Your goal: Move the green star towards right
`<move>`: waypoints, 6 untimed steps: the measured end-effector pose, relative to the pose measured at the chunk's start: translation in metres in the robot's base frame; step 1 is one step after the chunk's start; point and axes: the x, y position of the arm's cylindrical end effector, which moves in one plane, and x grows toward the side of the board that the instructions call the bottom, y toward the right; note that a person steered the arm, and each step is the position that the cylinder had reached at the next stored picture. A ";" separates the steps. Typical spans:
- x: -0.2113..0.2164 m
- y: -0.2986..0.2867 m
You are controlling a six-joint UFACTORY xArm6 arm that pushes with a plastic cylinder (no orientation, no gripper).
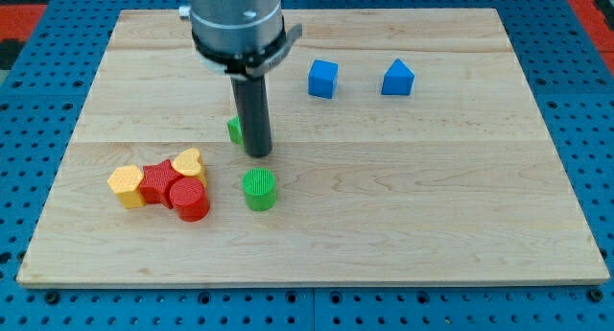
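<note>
The green star [233,130] lies left of the board's middle; only a small green edge of it shows, the rest is hidden behind the rod. My tip [259,153] rests on the board just to the right of the star, touching or nearly touching it. A green cylinder [258,189] stands a little below the tip.
A blue cube [322,79] and a blue triangular block [397,79] sit at the view's upper right. At the lower left a cluster holds a yellow hexagon [126,186], a red block [160,181], a yellow heart [188,162] and a red cylinder [192,200]. The wooden board [432,197] lies on a blue pegboard.
</note>
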 end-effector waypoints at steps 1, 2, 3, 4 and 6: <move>-0.044 -0.031; -0.043 -0.043; -0.047 -0.092; -0.074 -0.077; -0.125 -0.071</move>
